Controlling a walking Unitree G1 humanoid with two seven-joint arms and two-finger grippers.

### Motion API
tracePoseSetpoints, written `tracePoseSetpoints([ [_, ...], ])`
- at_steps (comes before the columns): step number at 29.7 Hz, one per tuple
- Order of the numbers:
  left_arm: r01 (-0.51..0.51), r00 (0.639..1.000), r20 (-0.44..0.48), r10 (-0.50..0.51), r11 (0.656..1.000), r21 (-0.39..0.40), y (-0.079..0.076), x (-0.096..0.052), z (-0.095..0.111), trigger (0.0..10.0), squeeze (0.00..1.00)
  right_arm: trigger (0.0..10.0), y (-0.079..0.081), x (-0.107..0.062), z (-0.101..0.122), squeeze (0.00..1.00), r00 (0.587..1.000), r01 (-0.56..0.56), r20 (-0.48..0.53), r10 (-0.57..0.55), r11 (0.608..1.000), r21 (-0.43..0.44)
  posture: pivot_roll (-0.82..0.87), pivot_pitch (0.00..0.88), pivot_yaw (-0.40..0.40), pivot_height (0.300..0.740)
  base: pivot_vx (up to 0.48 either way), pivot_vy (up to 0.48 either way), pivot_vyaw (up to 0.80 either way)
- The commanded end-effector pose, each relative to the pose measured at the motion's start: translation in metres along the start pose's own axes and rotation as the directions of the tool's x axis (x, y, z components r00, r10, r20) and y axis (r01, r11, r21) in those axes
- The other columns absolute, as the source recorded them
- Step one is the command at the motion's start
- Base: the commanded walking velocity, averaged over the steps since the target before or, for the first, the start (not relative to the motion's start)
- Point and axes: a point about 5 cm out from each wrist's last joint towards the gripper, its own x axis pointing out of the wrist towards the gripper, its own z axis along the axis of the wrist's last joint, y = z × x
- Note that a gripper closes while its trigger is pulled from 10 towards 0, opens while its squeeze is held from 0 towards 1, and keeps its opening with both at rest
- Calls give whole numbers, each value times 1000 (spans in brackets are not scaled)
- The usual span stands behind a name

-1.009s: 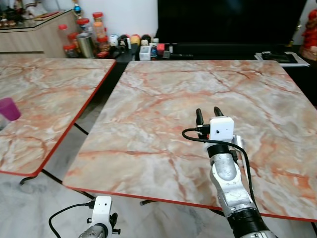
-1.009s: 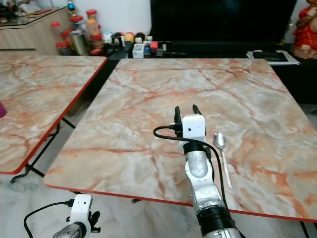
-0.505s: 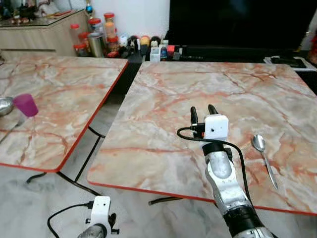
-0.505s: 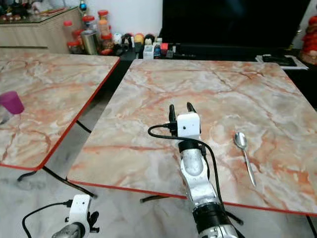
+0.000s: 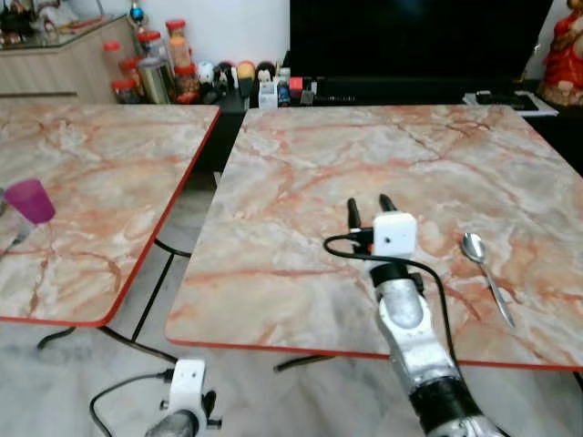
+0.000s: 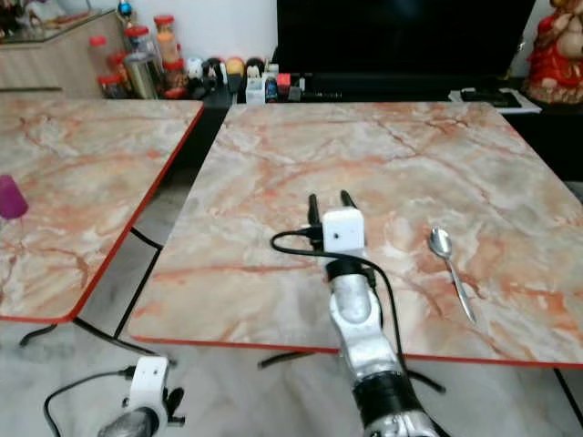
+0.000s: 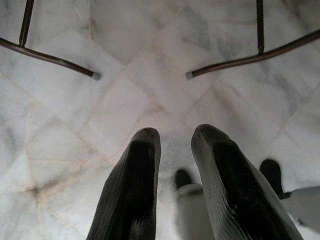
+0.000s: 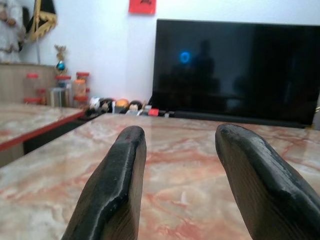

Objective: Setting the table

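Head view: your right gripper [image 5: 370, 208] hovers over the marble table [image 5: 301, 173], fingers spread, empty; spoon [image 5: 485, 272] lies to its right (well apart). Left wrist: left gripper [image 7: 174, 150] narrowly parted above floor [image 7: 150, 75].

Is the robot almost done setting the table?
Not nearly. Done so far: one spoon lies on the marble table. In hand: nothing; the right tool hovers open over that table, beside the spoon, and the left tool hangs low, pointing at the floor. Left to do: the purple cup sits on the other table beside a metal bowl.
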Motion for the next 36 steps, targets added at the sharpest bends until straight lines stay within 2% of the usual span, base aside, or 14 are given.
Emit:
tracePoseSetpoints([
  [1,-21,1000,2,21,1000,8,8,0,3,10000,0,10000,8,3,5,0,1000,-20,17,19,1000,17,-27,0,63,740,0,480,0],
  [17,-13,1000,-5,14,1000,27,10,-1,1,10000,0,10000,14,2,4,0,999,-38,17,38,999,24,-30,0,71,740,0,480,0],
  [36,-20,1000,-4,21,1000,13,9,-1,1,10000,0,10000,13,2,2,0,999,-34,9,34,999,23,-17,0,62,740,0,480,0],
])
